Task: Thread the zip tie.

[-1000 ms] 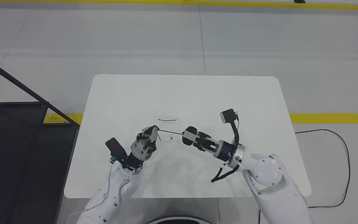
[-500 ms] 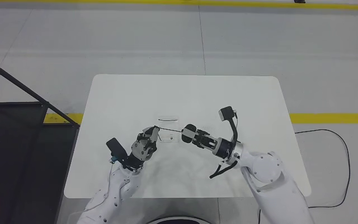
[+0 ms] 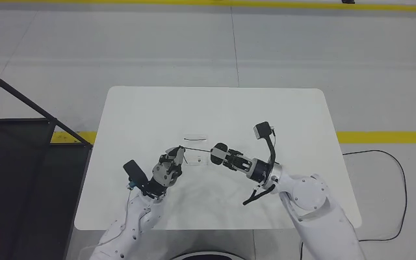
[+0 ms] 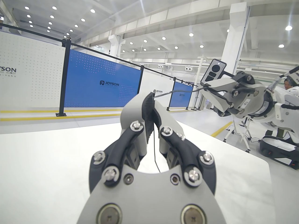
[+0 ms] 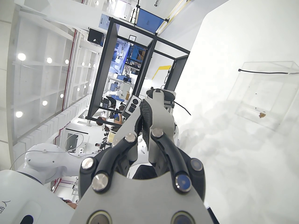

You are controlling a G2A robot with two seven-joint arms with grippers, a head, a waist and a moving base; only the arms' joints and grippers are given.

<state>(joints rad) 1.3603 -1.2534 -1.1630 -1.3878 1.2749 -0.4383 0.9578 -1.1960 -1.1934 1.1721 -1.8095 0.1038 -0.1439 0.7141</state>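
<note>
Robotics hall: blue fence panels (image 4: 100, 82), yellow floor lines (image 3: 377, 137).

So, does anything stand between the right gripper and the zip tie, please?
Nothing visible does: the zip tie runs unobstructed from the left gripper, fingers shut on it, straight to the right gripper, fingers shut on its other end.

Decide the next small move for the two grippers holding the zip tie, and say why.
Probably the right gripper should ease its end of the zip tie a little toward the left gripper. Both are shut on the tie, which runs straight between them above the table, so no loop is formed yet.
</note>
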